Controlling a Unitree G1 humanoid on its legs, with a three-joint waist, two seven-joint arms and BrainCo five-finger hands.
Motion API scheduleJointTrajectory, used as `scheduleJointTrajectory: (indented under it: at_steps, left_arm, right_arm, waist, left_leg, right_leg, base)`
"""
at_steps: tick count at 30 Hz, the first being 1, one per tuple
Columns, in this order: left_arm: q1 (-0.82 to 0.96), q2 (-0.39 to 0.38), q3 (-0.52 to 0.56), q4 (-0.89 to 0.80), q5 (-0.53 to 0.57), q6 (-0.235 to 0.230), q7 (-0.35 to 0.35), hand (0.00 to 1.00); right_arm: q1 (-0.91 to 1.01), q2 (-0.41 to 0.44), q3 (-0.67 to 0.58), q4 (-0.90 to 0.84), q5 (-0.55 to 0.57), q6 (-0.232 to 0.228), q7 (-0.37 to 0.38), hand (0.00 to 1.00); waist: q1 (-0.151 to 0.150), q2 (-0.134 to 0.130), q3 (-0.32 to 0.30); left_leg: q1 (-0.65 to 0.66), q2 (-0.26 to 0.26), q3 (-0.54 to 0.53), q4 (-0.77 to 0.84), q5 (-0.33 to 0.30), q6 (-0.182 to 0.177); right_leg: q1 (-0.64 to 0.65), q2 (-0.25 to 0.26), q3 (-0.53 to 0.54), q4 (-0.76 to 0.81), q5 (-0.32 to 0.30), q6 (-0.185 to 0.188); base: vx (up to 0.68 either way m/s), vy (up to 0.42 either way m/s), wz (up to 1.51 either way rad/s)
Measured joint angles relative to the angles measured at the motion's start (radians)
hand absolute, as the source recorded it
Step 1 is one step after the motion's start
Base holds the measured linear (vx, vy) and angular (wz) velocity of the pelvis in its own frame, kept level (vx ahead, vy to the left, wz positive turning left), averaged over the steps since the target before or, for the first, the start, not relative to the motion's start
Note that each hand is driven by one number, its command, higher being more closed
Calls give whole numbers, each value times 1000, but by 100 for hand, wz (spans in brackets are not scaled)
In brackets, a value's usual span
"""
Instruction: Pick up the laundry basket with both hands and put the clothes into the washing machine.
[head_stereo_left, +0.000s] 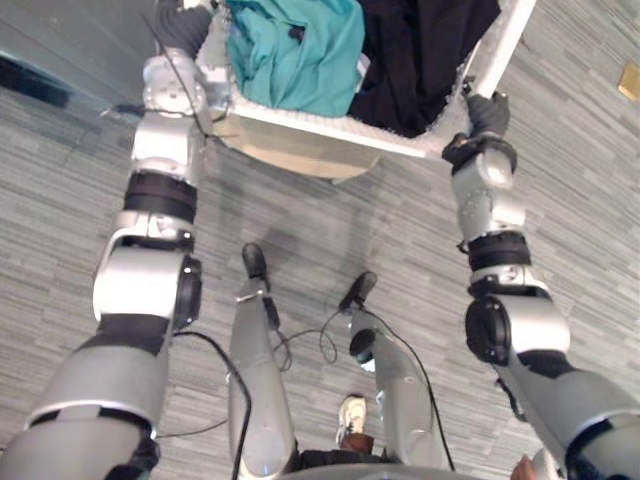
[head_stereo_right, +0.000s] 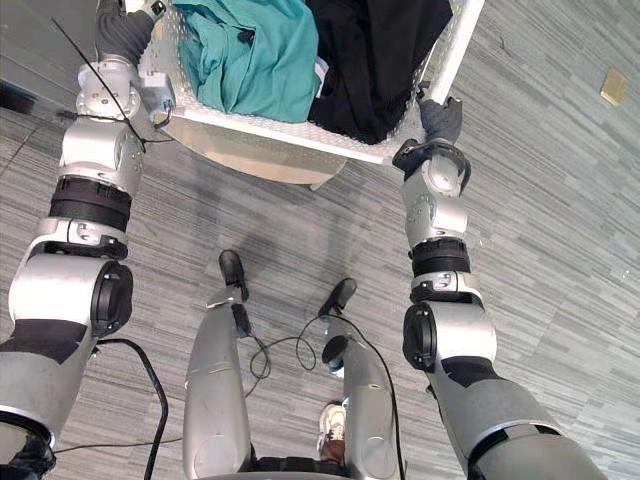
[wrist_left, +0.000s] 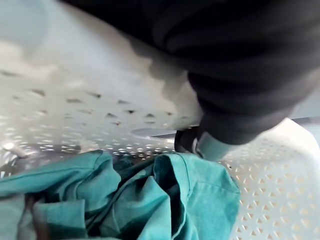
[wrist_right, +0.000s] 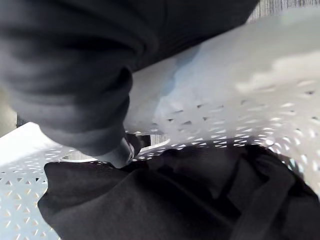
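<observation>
A white perforated laundry basket (head_stereo_left: 330, 128) hangs above the floor between my two arms. A teal garment (head_stereo_left: 300, 50) lies in its left half and a black garment (head_stereo_left: 420, 50) in its right half. My left hand (head_stereo_left: 185, 28) grips the basket's left end. In the left wrist view a finger (wrist_left: 200, 144) hooks through the handle slot just above the teal garment (wrist_left: 150, 200). At the basket's right end is my right hand (head_stereo_left: 488, 112). The right wrist view has a finger (wrist_right: 122, 152) through that handle slot beside the black garment (wrist_right: 175, 200).
Grey striped floor (head_stereo_left: 330, 230) lies under the basket. A smooth grey panel (head_stereo_left: 60, 40) with a dark base strip stands at the upper left. A small tan plate (head_stereo_left: 630, 80) sits in the floor at the upper right. A person's white shoe (head_stereo_left: 352, 415) shows at the bottom.
</observation>
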Motion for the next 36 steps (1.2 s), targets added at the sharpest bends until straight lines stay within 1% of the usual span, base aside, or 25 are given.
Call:
scheduleJointTrajectory:
  at_steps: [3,5,6,9,13,15,16,17,19,21,23,25,27,29,33,35,36]
  left_arm:
    - [-18,0,22,2,-2,-1,7,0]
    - [-29,-1,26,2,-11,-1,28,0]
    - [-36,-2,30,2,-31,-2,44,0]
    - [-38,-11,60,2,-63,-4,58,0]
    - [-41,-20,92,2,-116,-10,74,0]
    - [-41,-22,96,2,-125,-20,75,0]
    - [-44,-27,105,2,-137,-35,75,0]
    - [-49,-28,108,2,-140,-38,75,0]
    - [-83,-31,107,1,-157,-49,75,0]
    - [-116,-52,97,-3,-157,-65,66,0]
    - [-132,-101,68,-9,-157,-72,52,0]
    - [-132,-158,1,-20,-151,-72,46,0]
    - [-131,-184,-36,-23,-135,-72,48,0]
    - [-123,-187,-55,-56,-112,-74,52,0]
    - [-117,-181,-66,-65,-85,-74,72,0]
    - [-111,-179,-64,-65,-80,-74,76,0]
    - [-106,-179,-63,-68,-80,-74,77,0]
  right_arm:
    - [-15,0,0,22,55,-6,4,0]
    - [-24,1,-1,40,90,-10,3,0]
    - [-24,3,-3,40,116,-11,2,0]
    - [-29,7,-5,40,154,-15,2,0]
    - [-43,8,-5,77,167,-12,2,0]
    - [-43,8,-5,83,167,-7,2,0]
    - [-43,8,-5,93,167,-6,2,0]
    - [-46,8,-5,103,167,-6,2,0]
    - [-48,14,-3,134,169,13,2,0]
    - [-49,46,-1,150,187,18,9,0]
    - [-59,85,1,150,189,23,21,0]
    - [-66,108,41,149,196,31,54,0]
    - [-84,129,45,145,196,31,69,0]
    - [-102,128,70,142,197,29,80,0]
    - [-105,124,69,112,205,26,87,0]
    - [-105,121,67,101,207,8,86,0]
    - [-105,121,67,101,207,7,86,0]
  waist:
    - [-2,0,0]
    - [-1,-1,0]
    - [-1,-1,-1]
    - [-2,-1,-1]
    - [-3,-4,-2]
    - [-3,-4,-2]
    - [-3,-6,-4]
    - [-3,-9,-4]
    - [-3,-19,-5]
    - [-4,-29,-5]
    - [-7,-33,-8]
    - [-7,-34,-8]
    - [-7,-34,-8]
    - [-6,-34,-8]
    - [-4,-34,-8]
    - [-4,-34,-8]
    - [-4,-34,-8]
  left_leg:
    - [-7,1,-4,0,0,0]
    - [-8,3,-4,-1,0,0]
    - [-10,2,-4,-1,0,0]
    - [-14,2,-3,-1,0,0]
    - [-14,1,-1,-1,0,0]
    - [-14,1,-1,-1,0,0]
    - [-14,0,3,0,0,0]
    - [-14,-1,5,1,0,0]
    - [-14,-1,8,3,0,0]
    - [-14,0,9,8,0,0]
    - [-14,0,10,13,-1,1]
    - [-14,0,13,18,-4,4]
    - [-13,3,14,22,-3,4]
    - [-13,9,16,24,-4,4]
    - [-11,14,14,30,-3,4]
    - [-4,14,16,30,-3,4]
    - [-1,14,16,30,-3,4]
  right_leg:
    - [0,1,-21,-1,3,-5]
    - [-1,3,-28,-2,7,-10]
    - [-2,3,-30,-3,7,-10]
    - [-2,4,-43,-14,11,-17]
    - [-1,4,-49,-19,11,-18]
    - [-1,5,-50,-22,18,-29]
    - [2,6,-51,-35,22,-37]
    - [2,5,-51,-38,22,-37]
    - [2,5,-51,-41,24,-39]
    - [5,5,-51,-46,24,-40]
    - [10,6,-52,-53,31,-49]
    - [11,5,-52,-53,31,-49]
    - [12,6,-50,-53,34,-52]
    - [11,9,-48,-52,34,-52]
    - [13,11,-47,-48,34,-52]
    - [18,10,-45,-45,34,-52]
    - [20,9,-45,-43,34,-52]
  base:
    - [57,5,3]
    - [63,9,2]
    - [35,14,1]
    - [13,4,0]
    - [0,0,0]
    - [0,0,0]
    - [6,11,-3]
    - [5,8,-4]
    - [4,7,-4]
    - [3,4,-2]
    - [0,0,0]
    - [0,0,0]
    - [13,-4,-2]
    - [33,-19,-5]
    - [41,-22,-2]
    - [46,-11,0]
    - [47,-9,0]
